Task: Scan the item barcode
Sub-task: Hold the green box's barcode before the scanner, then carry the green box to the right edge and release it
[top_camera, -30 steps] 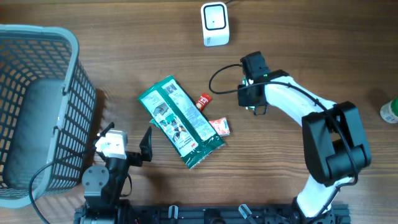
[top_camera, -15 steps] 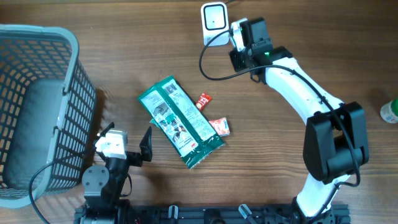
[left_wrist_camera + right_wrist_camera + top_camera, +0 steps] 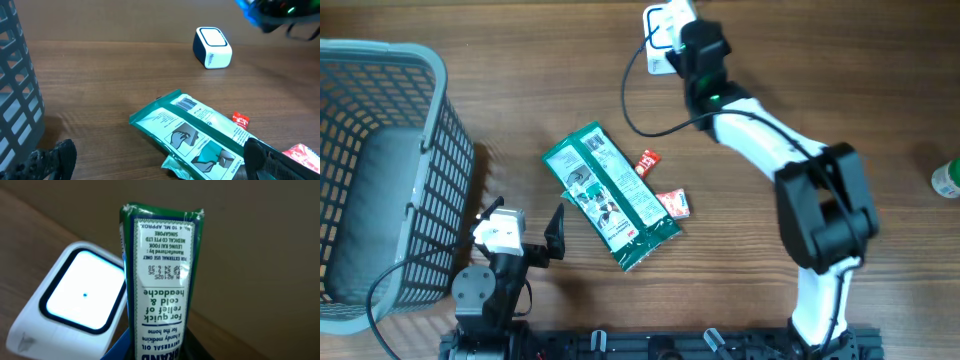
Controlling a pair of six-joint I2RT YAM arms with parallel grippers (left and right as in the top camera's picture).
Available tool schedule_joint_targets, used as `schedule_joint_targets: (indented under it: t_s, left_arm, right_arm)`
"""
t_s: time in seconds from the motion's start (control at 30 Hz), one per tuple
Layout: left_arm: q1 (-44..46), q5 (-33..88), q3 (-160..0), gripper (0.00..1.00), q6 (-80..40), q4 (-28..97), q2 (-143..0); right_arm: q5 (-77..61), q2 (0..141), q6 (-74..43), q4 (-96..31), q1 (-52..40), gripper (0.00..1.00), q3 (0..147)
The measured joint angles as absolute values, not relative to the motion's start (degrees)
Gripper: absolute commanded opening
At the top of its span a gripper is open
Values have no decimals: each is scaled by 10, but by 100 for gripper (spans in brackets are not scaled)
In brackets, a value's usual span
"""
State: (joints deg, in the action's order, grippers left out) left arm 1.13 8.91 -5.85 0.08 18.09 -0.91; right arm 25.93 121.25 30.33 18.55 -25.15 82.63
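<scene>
My right gripper (image 3: 686,30) is shut on a small green and white medicine-oil box (image 3: 162,275), held upright right beside the white scanner (image 3: 75,300). The scanner (image 3: 660,35) stands at the table's far edge, its bright window lit, and my right gripper (image 3: 165,352) holds the box by its lower end. Only printed text shows on the box; no barcode is visible on this side. At the near edge my left gripper (image 3: 525,228) rests open and empty, its black fingers (image 3: 52,159) wide apart.
A green pouch (image 3: 610,195) lies mid-table with two red sachets (image 3: 647,162) (image 3: 672,204) beside it. A grey basket (image 3: 380,180) fills the left side. A green-capped bottle (image 3: 947,180) sits at the right edge.
My right arm has swung from mid-table up and left, bringing the box next to the scanner. The left arm has stayed still.
</scene>
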Motion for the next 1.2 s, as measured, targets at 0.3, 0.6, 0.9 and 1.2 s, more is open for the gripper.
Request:
schedule_joint_targets:
  t_s: [0.3,0.6,0.9,1.2]
  left_arm:
    - [11,89,-58,100,1,181,-9]
    - [11,89,-58,100,1,181,-9]
    - [11,89,-58,100,1,181,-9]
    - [11,89,-58,100,1,181,-9]
  right_arm:
    - [341,1274,353,263,-267,21,827]
    - [376,1274,235,106,-262,19,843]
    - [379,1209,63,-163,-85,18,862]
    - [248,1207,-26,-232,221,44,855]
